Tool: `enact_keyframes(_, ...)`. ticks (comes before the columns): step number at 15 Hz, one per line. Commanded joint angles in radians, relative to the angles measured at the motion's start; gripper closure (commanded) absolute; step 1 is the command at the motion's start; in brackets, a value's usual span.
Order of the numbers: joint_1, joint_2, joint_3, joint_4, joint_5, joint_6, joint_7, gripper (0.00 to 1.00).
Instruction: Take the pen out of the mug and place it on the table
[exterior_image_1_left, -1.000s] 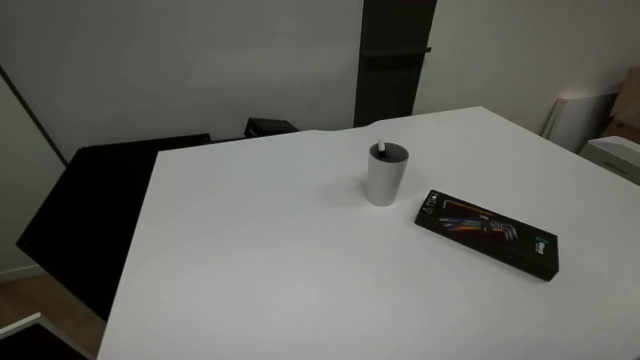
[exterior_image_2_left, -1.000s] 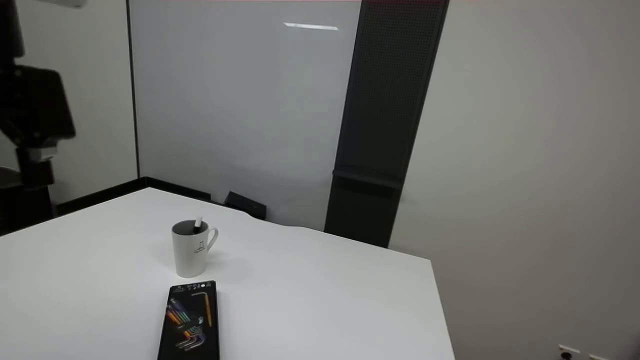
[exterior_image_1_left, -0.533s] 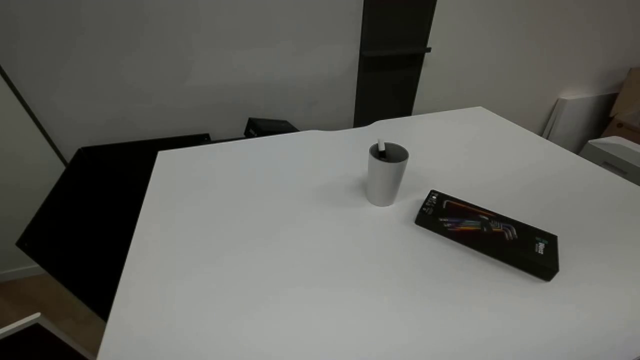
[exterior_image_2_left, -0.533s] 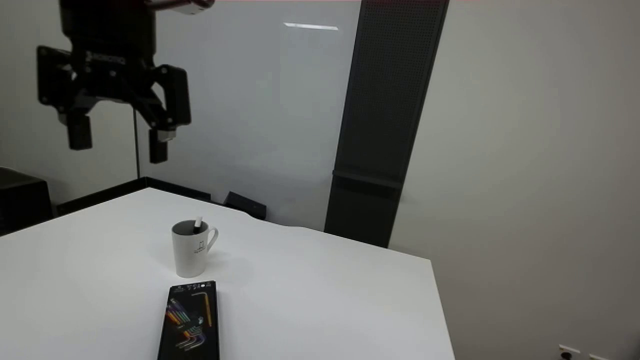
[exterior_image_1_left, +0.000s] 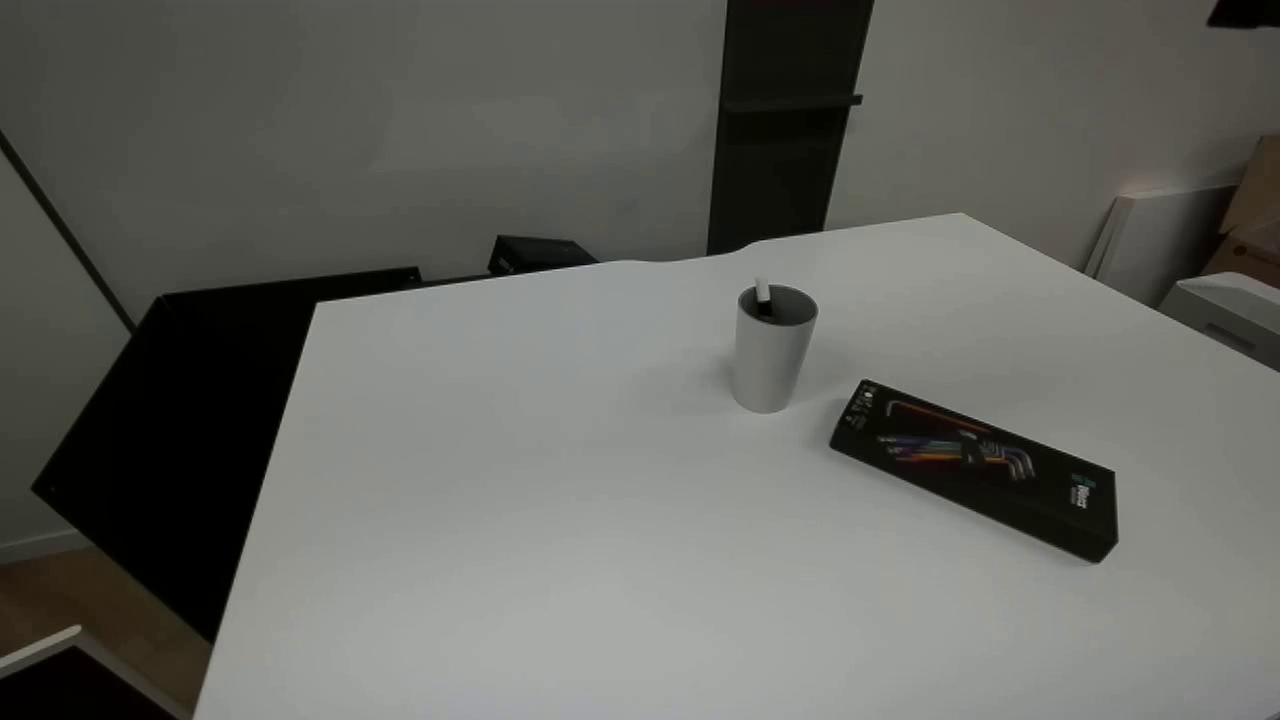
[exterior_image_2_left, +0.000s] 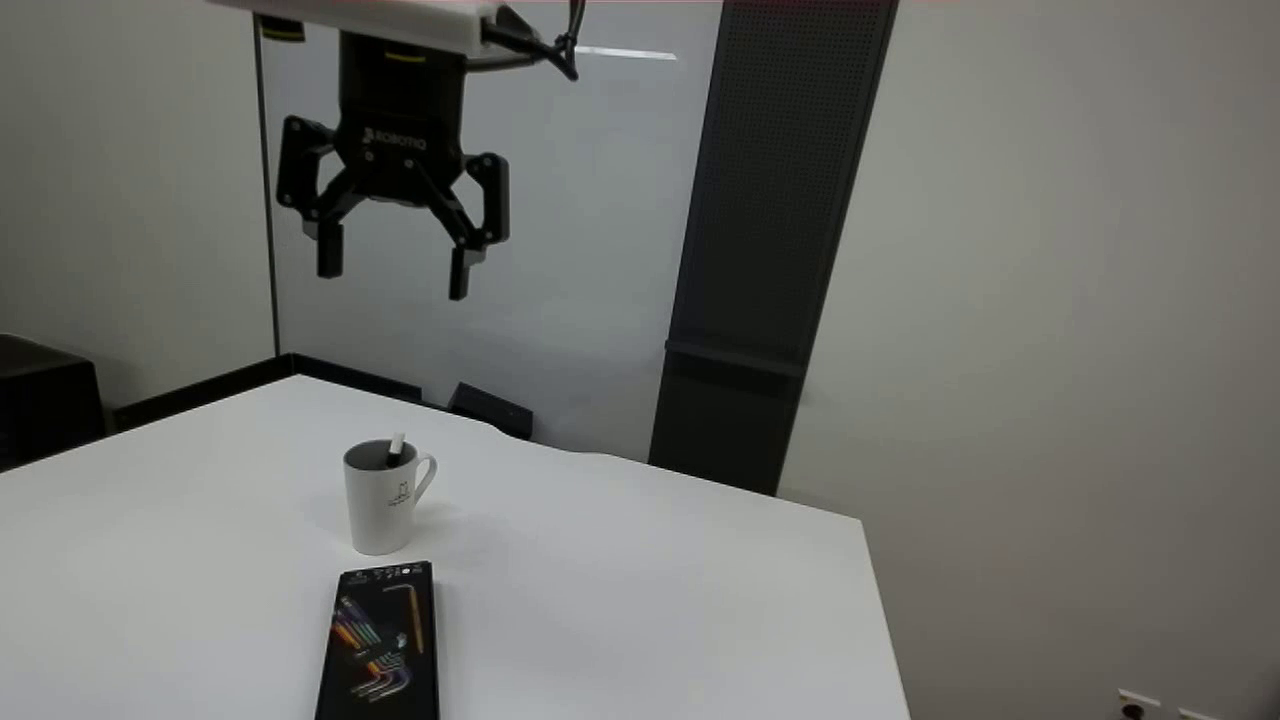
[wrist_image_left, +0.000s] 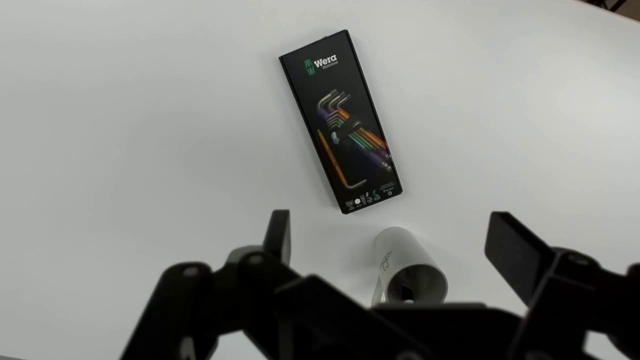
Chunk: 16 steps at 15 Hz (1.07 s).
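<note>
Pen (exterior_image_2_left: 397, 446) leans inside the mug (exterior_image_2_left: 375, 512), pale end above the rim. Mug upright on table (exterior_image_2_left: 650, 590); box (wrist_image_left: 345, 125) near, not touching. Gripper (exterior_image_2_left: 394, 286) hangs well above, jaws spread wide, nothing between them. Step in hand, judged: approach; no grasp yet. Next move likely calls for centring over the pen's end, then lowering. Both exterior views show that end plainly; the wrist view mostly loses it behind the gripper. Wrist view gives the box whole; an exterior view crops it.
</note>
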Motion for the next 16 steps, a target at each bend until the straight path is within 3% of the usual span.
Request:
enact_keyframes(1,-0.022,0.148,0.008,0.187,0.031,-0.079,-0.042,0.0)
enact_keyframes(8,-0.055,0.356,0.044,0.436,0.043,-0.132,-0.031,0.0)
enact_keyframes(16,-0.044,0.507,0.114,0.616,0.036,-0.177,-0.005,0.0)
